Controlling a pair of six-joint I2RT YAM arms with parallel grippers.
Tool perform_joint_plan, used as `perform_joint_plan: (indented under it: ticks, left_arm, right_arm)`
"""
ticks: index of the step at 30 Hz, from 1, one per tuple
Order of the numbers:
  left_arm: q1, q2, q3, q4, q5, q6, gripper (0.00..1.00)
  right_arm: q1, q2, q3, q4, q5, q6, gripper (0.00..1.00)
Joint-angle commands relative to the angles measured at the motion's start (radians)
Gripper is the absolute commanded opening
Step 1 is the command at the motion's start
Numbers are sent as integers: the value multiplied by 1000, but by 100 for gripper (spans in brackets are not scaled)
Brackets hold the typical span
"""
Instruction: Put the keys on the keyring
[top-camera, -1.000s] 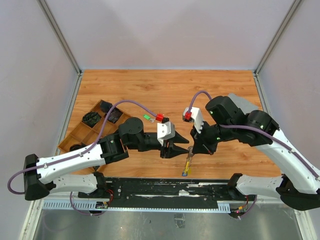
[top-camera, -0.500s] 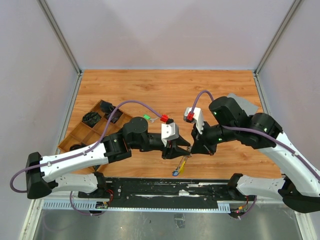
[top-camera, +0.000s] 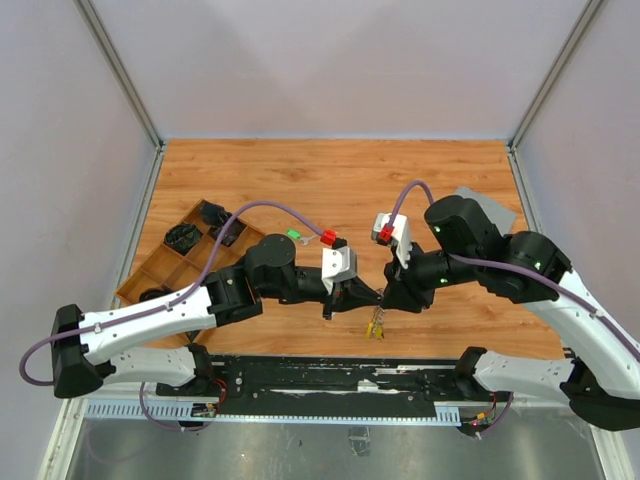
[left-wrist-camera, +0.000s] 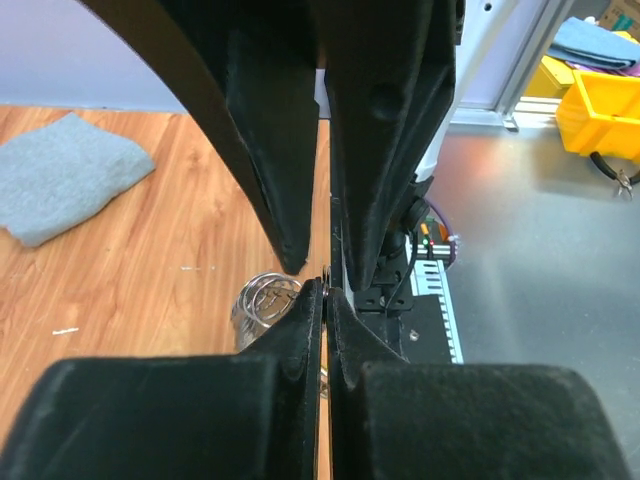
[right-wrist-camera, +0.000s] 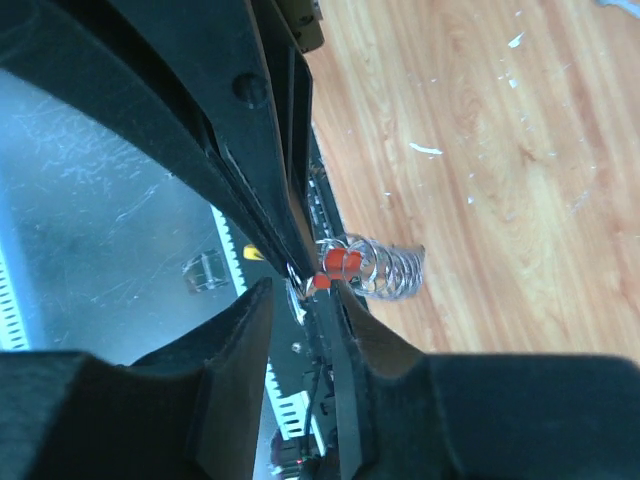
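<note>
The keyring (top-camera: 376, 326) is dangled low centre of the top view, right where both grippers meet. The right gripper (top-camera: 388, 299) is opening at its ring. The left gripper (top-camera: 368, 296) is pressed tight, on what can't be told. The red key (right-wrist-camera: 341, 262) is probably best fed slowly along the coil. Underneath, a wooden table (top-camera: 330, 180) is seen, with a grey cloth (top-camera: 490, 210) at right and pale walls around.

Brightly, evenly lit from overhead; soft shadows on the counter (top-camera: 330, 175). Sharp from above, blurred close up at the wrists.
</note>
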Motion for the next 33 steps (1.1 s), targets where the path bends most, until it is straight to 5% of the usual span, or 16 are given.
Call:
perform_joint_plan:
  ticks: [1, 12, 27, 33]
  left_arm:
    - [-5, -56, -8, 63, -35, -8, 0]
    - [-5, -156, -62, 148, -125, -62, 1]
    - [-5, -166, -48, 155, -144, -56, 0]
    - [-5, -164, -47, 165, -149, -57, 1]
  right_arm:
    - [17, -86, -42, 87, 84, 5, 37]
    - [17, -368, -356, 480, 95, 41, 47]
    - [17, -347, -462, 666, -47, 85, 50]
    - [17, -349, -489, 681, -49, 100, 45]
